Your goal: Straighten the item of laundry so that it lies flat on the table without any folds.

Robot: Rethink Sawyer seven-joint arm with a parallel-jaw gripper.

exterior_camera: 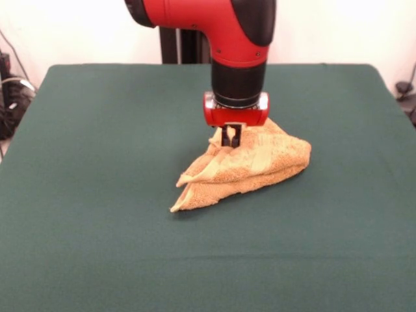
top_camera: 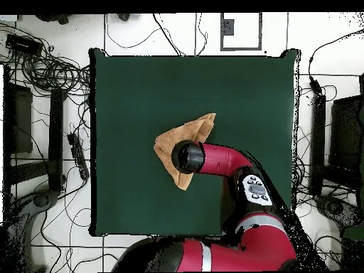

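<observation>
Here the towel point(exterior_camera: 250, 166) is lying crumpled in a rough triangle near the middle of the table point(exterior_camera: 97, 162), just right of centre in the front view. Its layers are doubling over one another: a folded edge is running along the lower left, with a corner poking out toward the lower left of the frame, and a rounded bulge is sitting at the right end. A smoother woven band is showing across the upper layers.

The arm point(exterior_camera: 227, 29) is reaching down from the top of the frame, and the hand point(exterior_camera: 231, 135) is sitting at the towel's upper peak. Its two dark fingers point(exterior_camera: 225, 136) are standing close together, narrow, right at the cloth; whether fabric is actually pinched between them, I cannot tell.

In the overhead view the towel point(top_camera: 190, 135) is lying a little above the middle of the table point(top_camera: 128, 99), partly covered by the arm's dark wrist point(top_camera: 188, 156). The hand itself is hidden beneath the wrist there.
</observation>
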